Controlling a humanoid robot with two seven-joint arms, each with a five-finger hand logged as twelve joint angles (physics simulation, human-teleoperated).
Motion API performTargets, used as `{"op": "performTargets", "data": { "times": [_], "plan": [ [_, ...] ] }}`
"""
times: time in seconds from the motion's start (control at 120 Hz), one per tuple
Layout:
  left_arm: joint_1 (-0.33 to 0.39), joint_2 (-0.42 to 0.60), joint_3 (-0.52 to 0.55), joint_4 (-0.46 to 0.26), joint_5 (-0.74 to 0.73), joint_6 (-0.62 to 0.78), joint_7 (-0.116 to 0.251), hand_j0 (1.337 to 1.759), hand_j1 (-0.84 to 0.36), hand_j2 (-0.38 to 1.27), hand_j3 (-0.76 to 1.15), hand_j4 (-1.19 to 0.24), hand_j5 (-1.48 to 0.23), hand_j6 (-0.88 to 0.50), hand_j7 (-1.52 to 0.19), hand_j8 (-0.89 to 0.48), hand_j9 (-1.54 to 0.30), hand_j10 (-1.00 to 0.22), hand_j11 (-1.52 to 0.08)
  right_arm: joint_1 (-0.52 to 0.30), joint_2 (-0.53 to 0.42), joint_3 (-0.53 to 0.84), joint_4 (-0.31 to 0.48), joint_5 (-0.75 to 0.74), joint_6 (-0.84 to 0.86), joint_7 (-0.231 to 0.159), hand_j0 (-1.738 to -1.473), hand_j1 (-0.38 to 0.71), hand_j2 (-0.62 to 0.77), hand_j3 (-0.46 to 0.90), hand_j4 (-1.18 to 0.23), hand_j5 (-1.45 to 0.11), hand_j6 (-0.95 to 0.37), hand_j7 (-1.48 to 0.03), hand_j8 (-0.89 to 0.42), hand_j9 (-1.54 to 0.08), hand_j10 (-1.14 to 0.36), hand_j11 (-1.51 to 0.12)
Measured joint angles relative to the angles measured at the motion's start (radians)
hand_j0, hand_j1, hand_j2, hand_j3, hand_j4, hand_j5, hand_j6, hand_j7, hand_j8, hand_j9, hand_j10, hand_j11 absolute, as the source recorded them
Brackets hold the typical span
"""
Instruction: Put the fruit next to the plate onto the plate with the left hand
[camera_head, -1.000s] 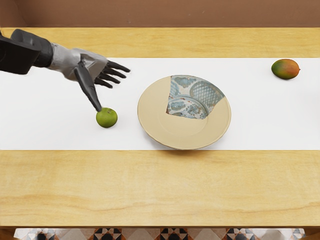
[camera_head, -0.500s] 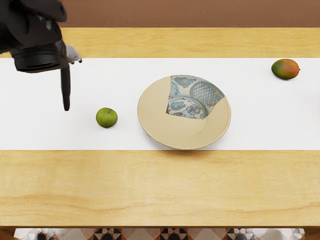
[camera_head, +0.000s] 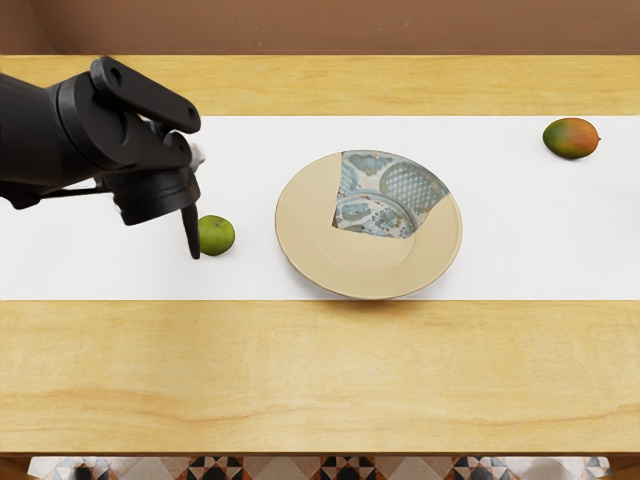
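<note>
A small green lime (camera_head: 218, 235) lies on the white runner, just left of the beige plate (camera_head: 300, 235) with a blue patterned wedge. My left hand (camera_head: 188, 215) comes in from the left and hovers over the lime's left side. The bulky black wrist hides most of it. One dark finger (camera_head: 190, 238) points straight down and ends level with the lime's left edge; I cannot tell whether it touches. Nothing is held, and the hand looks open. The right arm is out of view.
A red-green mango (camera_head: 571, 138) rests at the far right of the white runner (camera_head: 500, 260). The wooden table (camera_head: 320, 380) stretches in front of the runner, with a brown wall behind it.
The left arm swung back left and up, then came down and right again. Its wrist now covers the hand, and one finger stands beside the lime. Lime, plate and mango have not moved.
</note>
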Motion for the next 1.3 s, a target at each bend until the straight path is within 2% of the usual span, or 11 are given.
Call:
{"op": "performTargets", "data": {
  "times": [0.042, 0.25, 0.442, 0.65, 0.975, 1.3],
  "plan": [
    [0.028, 0.0, -0.006, -0.002, 0.0, 0.002, 0.001, 1.658, 0.34, 0.0, 0.0, 0.0, -0.01, 0.0, -0.01, 0.0, -0.01, 0.0, -0.01, 0.0, 0.0, 0.0, 0.0, 0.0, 0.0, 0.0, -1.658, -0.33, 0.0, 0.0, -0.02, -0.02, -0.02, -0.02, -0.02, -0.02, -0.02, -0.02],
    [0.065, 0.0, -0.015, -0.001, -0.001, 0.013, 0.001, 1.658, 0.34, 0.0, 0.0, -0.01, -0.01, -0.01, -0.01, -0.01, -0.01, -0.01, -0.01, 0.0, 0.0, 0.0, 0.0, 0.0, 0.0, 0.0, -1.658, -0.33, 0.0, 0.0, -0.02, -0.02, -0.02, -0.02, -0.02, -0.02, -0.02, -0.02],
    [0.091, 0.0, -0.027, 0.004, -0.003, 0.059, -0.007, 1.658, 0.22, 0.02, 0.0, -0.11, -0.14, -0.11, -0.14, -0.11, -0.14, -0.11, -0.14, 0.0, 0.0, 0.0, 0.0, 0.0, 0.0, 0.0, -1.658, -0.33, 0.0, 0.0, -0.02, -0.02, -0.02, -0.02, -0.02, -0.02, -0.02, -0.02],
    [0.124, 0.0, -0.031, 0.008, -0.006, 0.126, -0.01, 1.658, 0.16, 0.03, 0.0, -0.15, -0.2, -0.15, -0.2, -0.15, -0.2, -0.15, -0.2, 0.0, 0.0, 0.0, 0.0, 0.0, 0.0, 0.0, -1.658, -0.33, 0.0, 0.0, -0.02, -0.02, -0.02, -0.02, -0.02, -0.02, -0.02, -0.02],
    [0.182, 0.0, -0.033, 0.04, 0.008, 0.159, -0.011, 1.658, 0.14, 0.04, 0.0, -0.18, -0.23, -0.18, -0.23, -0.18, -0.23, -0.18, -0.23, 0.0, 0.0, 0.0, 0.0, 0.0, 0.0, 0.0, -1.658, -0.33, 0.0, 0.0, -0.02, -0.02, -0.02, -0.02, -0.02, -0.02, -0.02, -0.02],
    [0.218, 0.0, -0.083, 0.047, 0.13, 0.159, -0.011, 1.658, 0.14, 0.04, 0.0, -0.18, -0.23, -0.18, -0.23, -0.18, -0.23, -0.18, -0.23, 0.0, 0.0, 0.0, 0.0, 0.0, -0.001, 0.0, -1.658, -0.33, 0.0, 0.0, -0.02, -0.02, -0.02, -0.02, -0.02, -0.02, -0.02, -0.02]
  ]
}}
